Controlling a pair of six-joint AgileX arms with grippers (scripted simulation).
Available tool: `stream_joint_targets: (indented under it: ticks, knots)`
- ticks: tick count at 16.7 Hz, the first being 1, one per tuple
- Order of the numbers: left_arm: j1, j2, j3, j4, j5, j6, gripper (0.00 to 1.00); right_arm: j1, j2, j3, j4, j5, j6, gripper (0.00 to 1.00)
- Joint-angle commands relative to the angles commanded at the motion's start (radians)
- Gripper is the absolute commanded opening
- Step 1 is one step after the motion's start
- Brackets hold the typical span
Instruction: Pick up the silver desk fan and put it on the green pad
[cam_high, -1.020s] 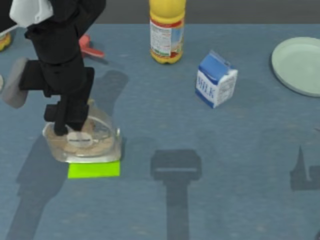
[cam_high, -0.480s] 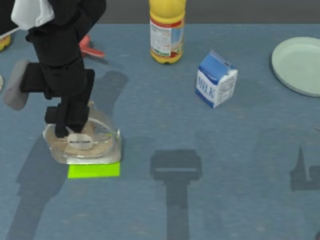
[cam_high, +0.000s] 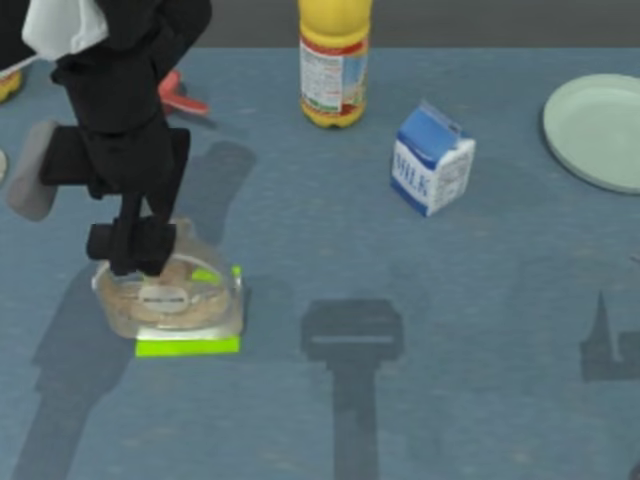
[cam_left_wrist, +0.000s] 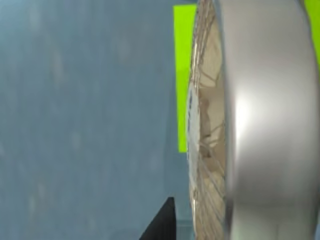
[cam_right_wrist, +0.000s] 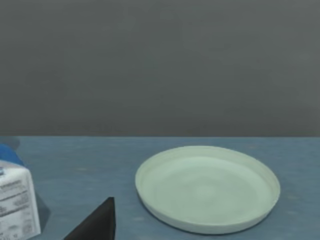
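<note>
Our left end effector (cam_high: 133, 258) sits at the table's (cam_high: 460, 340) left side, its fingers closed on the far rim of the silver desk fan (cam_high: 168, 297). The fan stands upright over the green pad (cam_high: 188, 346), covering most of it (a lime strip shows along the near edge, and a bit shows through the cage). In the left wrist view the fan's silver rim (cam_left_wrist: 265, 125) fills the frame beside the pad (cam_left_wrist: 183, 75). Only a fingertip of our right end effector is in view; we cannot tell its state.

Overhead top view; two low wrist close-ups
</note>
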Motion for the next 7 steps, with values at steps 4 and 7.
stream_joint_targets:
  ticks: [4,7]
  knots:
    - [0.0,0.0,0.0,0.0,0.0,0.0,1.0,0.0,0.0,0.0,0.0,0.0,0.0,1.0]
    - [0.0,0.0,0.0,0.0,0.0,0.0,1.0,0.0,0.0,0.0,0.0,0.0,0.0,1.0]
